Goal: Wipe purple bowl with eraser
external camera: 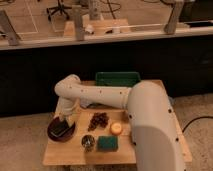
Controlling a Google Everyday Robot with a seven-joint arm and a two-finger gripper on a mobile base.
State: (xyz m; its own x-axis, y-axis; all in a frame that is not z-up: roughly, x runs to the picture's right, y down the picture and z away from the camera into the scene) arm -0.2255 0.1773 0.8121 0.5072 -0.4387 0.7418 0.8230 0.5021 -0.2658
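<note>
Camera view: hand (62, 124) over purple bowl (52, 134)

The table (70, 156) is pale wood. The small cup (88, 141) is shiny metal. The green sponge (107, 143) looks soft and rough. The arm (105, 95) is smooth white plastic. Its gripper (64, 120) sits over the dull purple bowl (53, 134).

Probably a robotics lab: office chair (59, 9) beyond, robot tool (62, 124) over the purple bowl (52, 135).
</note>
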